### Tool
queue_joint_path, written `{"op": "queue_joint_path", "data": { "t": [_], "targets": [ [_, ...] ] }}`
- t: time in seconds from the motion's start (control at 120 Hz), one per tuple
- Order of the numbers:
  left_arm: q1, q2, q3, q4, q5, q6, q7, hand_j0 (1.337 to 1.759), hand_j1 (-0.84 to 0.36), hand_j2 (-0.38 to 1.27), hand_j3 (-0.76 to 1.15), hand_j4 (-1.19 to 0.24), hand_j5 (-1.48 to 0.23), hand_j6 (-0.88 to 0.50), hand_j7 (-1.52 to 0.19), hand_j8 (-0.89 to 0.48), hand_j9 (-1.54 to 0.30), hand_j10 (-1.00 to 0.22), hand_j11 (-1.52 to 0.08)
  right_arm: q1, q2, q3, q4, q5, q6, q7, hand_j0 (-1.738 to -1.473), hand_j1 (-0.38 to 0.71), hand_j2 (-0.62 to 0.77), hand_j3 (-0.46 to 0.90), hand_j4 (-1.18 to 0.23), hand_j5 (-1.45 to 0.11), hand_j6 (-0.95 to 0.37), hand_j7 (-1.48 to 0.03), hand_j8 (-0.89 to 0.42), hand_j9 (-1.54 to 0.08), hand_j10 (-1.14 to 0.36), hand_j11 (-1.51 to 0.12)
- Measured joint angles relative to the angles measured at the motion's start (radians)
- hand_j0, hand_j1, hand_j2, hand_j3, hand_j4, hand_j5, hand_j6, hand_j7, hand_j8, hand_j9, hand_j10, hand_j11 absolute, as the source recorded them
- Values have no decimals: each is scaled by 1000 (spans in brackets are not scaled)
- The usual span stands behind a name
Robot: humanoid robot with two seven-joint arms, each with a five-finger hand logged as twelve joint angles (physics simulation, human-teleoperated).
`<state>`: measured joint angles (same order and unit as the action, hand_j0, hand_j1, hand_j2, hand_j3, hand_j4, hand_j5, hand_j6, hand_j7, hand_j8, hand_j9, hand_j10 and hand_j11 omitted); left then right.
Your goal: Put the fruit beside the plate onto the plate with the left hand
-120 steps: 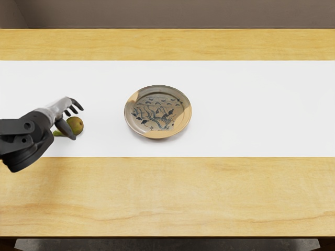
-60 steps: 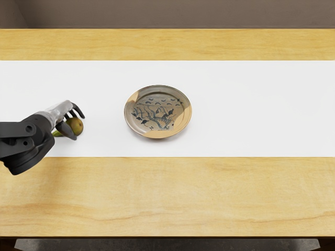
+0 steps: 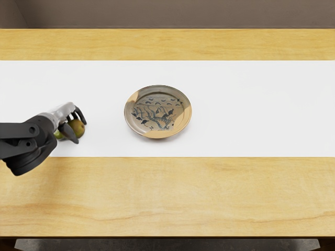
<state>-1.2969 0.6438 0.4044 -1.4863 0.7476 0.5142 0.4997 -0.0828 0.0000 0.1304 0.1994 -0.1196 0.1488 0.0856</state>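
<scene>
**Operator:** List the items and the count of each.

**Technician:** One fruit (image 3: 78, 127), one plate (image 3: 157, 134), one hand in view. All are on a wooden table (image 3: 167, 193) with a light, visible grain. A smooth white runner (image 3: 251, 104) crosses the table from edge to edge.

**Operator:** Describe the plate.

**Technician:** Round and shallow, with a glossy brown rim. The centre is pale and carries a dark blue brush pattern of branches and small marks. It sits on the runner near the middle of the table.

**Operator:** Position of the fruit?

**Technician:** On the runner, well apart from the plate, to the plate's left. It is small, rounded and yellow-green with a smooth skin, and the hand partly covers it.

**Operator:** Hand state?

**Technician:** The left hand (image 3: 69, 121) has a grey metallic palm on a black, bulky forearm. Its dark fingers (image 3: 81, 114) curl over the top of the fruit and the thumb (image 3: 70, 134) lies against the near side, so the hand is closed around the fruit.
</scene>
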Motion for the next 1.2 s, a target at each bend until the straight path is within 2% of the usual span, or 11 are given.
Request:
{"op": "queue_joint_path", "data": {
  "t": [0.133, 0.183, 0.267, 0.392, 0.558, 0.667, 0.708, 0.825, 0.858, 0.883, 1.2],
  "targets": [
    [-26, 2, -1, -3, -8, -2, -1, 1652, -223, 262, 0, -680, -911, -475, -933, -450, -937, -602, -937, 0, 0, 0, 0, 0, 0, 0, -1658, -329, -4, 0, -17, -22, -17, -22, -17, -22, -17, -22],
    [-32, 2, -1, -4, -10, -3, 0, 1653, -243, 364, 0, -685, -922, -480, -942, -455, -944, -606, -940, 0, 0, 0, 0, 0, 0, 0, -1658, -329, -3, 0, -17, -22, -17, -22, -17, -22, -17, -22],
    [-44, -1, -1, -7, -12, -5, -2, 1653, -259, 413, 0, -681, -936, -475, -952, -449, -953, -601, -949, 0, 0, 0, 0, 0, 0, -1, -1658, -329, -3, 0, -17, -22, -17, -22, -17, -22, -17, -22],
    [-64, -7, -1, -9, -16, -7, -3, 1654, -270, 394, 0, -668, -953, -457, -964, -433, -963, -584, -957, 0, 0, 0, 0, 0, 0, 0, -1658, -329, -3, 0, -17, -22, -17, -22, -17, -22, -17, -22],
    [-93, -27, -2, -12, -21, -10, -2, 1654, -299, 467, 0, -639, -975, -430, -979, -410, -973, -566, -963, 0, 0, 0, 0, 0, 0, 0, -1658, -329, -3, 0, -17, -22, -17, -22, -17, -22, -17, -22],
    [-117, -52, -2, -12, -28, -11, -1, 1654, -305, 477, 0, -630, -985, -421, -985, -401, -975, -556, -964, 0, 0, 0, 0, 0, 0, 0, -1658, -329, -3, 0, -17, -22, -17, -22, -17, -22, -17, -22],
    [-125, -65, -3, -12, -29, -10, 1, 1654, -302, 422, 0, -633, -982, -418, -983, -414, -974, -562, -963, 0, 0, 0, 0, 0, 0, 0, -1658, -329, -3, 0, -17, -22, -17, -22, -17, -22, -17, -22],
    [-147, -103, -7, -13, -36, -12, 2, 1654, -297, 466, 0, -638, -991, -428, -987, -408, -971, -568, -966, 0, 0, 0, 0, 0, 0, -1, -1658, -329, -3, 0, -17, -22, -17, -22, -17, -22, -17, -22],
    [-153, -106, -9, -13, -36, -12, 3, 1654, -255, 343, 0, -646, -990, -434, -987, -418, -971, -576, -967, 0, 0, 0, 0, 0, 0, 0, -1658, -329, -3, 0, -17, -22, -17, -22, -17, -22, -17, -22],
    [-155, -111, -9, -12, -37, -11, 3, 1653, -246, 334, 0, -656, -984, -451, -984, -434, -970, -591, -967, 0, 0, 0, 0, 0, 0, 0, -1658, -329, -3, 0, -17, -22, -17, -22, -17, -22, -17, -22],
    [-196, -177, -21, -14, -66, -15, 4, 1653, -284, 425, 0, -643, -996, -429, -992, -420, -972, -577, -975, 0, 0, 0, 0, 0, 0, 0, -1658, -329, -4, 0, -17, -22, -17, -22, -17, -22, -17, -22]
  ]
}}
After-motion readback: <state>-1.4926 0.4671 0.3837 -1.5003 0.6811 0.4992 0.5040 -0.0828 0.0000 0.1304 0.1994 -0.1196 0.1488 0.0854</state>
